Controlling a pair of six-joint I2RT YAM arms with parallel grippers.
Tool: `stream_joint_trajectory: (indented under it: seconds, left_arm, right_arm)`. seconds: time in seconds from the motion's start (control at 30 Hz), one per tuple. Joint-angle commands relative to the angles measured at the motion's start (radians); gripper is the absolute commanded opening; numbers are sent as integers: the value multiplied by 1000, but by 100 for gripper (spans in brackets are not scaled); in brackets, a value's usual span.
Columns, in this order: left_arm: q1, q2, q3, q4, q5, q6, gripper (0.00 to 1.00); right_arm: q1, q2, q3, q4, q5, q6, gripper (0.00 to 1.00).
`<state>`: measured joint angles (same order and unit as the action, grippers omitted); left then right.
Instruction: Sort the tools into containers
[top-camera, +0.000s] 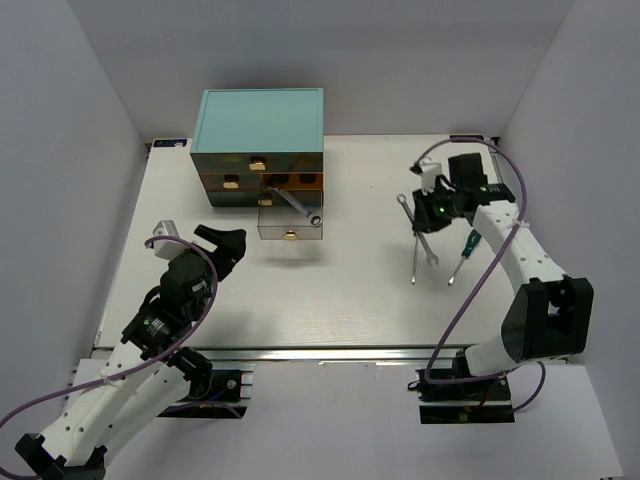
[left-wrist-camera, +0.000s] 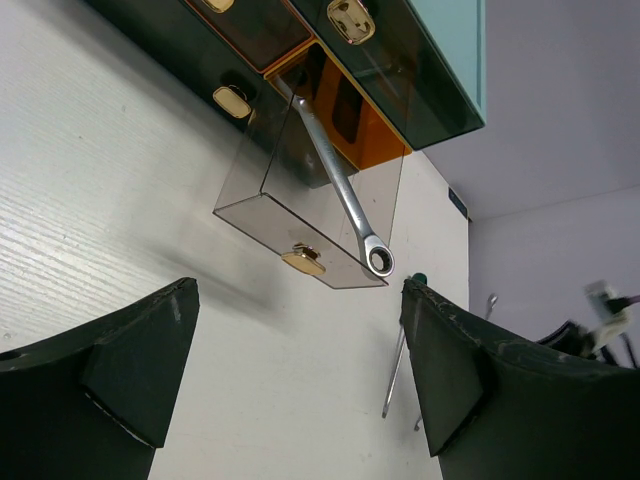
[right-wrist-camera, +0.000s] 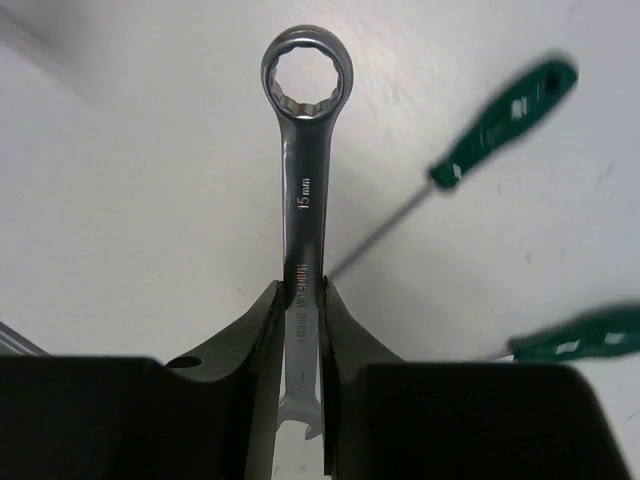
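My right gripper is shut on the shank of a silver 15 mm wrench, ring end pointing away from the fingers, over the right side of the table. Two green-handled screwdrivers lie on the table beside it; one has its handle hidden in the top view. The teal-topped cabinet stands at the back left, with one brownish drawer pulled out. A silver ratchet wrench rests in that drawer, its ring end over the front edge. My left gripper is open and empty, in front of the drawer.
The cabinet's other drawers, with gold knobs, are shut. One screwdriver's thin metal shaft lies on the table near the held wrench. White walls enclose the table on the left, back and right.
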<state>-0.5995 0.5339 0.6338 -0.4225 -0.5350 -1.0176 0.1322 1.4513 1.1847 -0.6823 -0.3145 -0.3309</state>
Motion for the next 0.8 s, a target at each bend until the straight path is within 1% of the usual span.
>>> stream_joint_trajectory:
  seconds: [0.0, 0.03, 0.07, 0.1, 0.13, 0.17, 0.2, 0.27, 0.3, 0.33, 0.37, 0.4, 0.53, 0.77]
  left_arm:
    - [-3, 8, 32, 7, -2, 10, 92]
    - [-3, 11, 36, 4, -3, 13, 92]
    - [-3, 12, 40, 4, -3, 14, 92]
    - [-3, 12, 41, 2, -3, 13, 92]
    - [-3, 12, 43, -1, -5, 13, 92]
    - [-3, 11, 43, -2, -5, 14, 92]
    - [-3, 9, 43, -1, -6, 14, 91]
    - [-3, 3, 47, -7, -11, 13, 91]
    - [-3, 2, 49, -12, -13, 13, 91]
    - [-3, 0, 53, -21, -20, 13, 91]
    - [-3, -3, 59, -25, -25, 11, 91]
    - [-3, -8, 63, -32, -29, 11, 91]
    - [-3, -29, 64, -50, -48, 5, 91]
    - [-3, -35, 63, -61, -57, 1, 91]
  right_arm:
    - [116, 27, 160, 32, -92, 39, 0]
    - [144, 50, 194, 38, -100, 41, 0]
    - [174, 63, 269, 46, -103, 41, 0]
    - [238, 76, 307, 55, -104, 41, 0]
    - [271, 113, 350, 67, -97, 36, 0]
    - [308, 135, 439, 75, -87, 27, 0]
    - [373, 159, 484, 81, -74, 21, 0]
    - [427, 245, 574, 93, -44, 16, 0]
    - [464, 277, 664, 93, -40, 18, 0]
    - [480, 344, 709, 90, -34, 20, 0]
    - [494, 375, 752, 78, -31, 20, 0]
    - [519, 433, 823, 75, -20, 15, 0]
    - [570, 552, 940, 49, 8, 0, 0]
    - [604, 658, 1012, 61, 61, -11, 0]
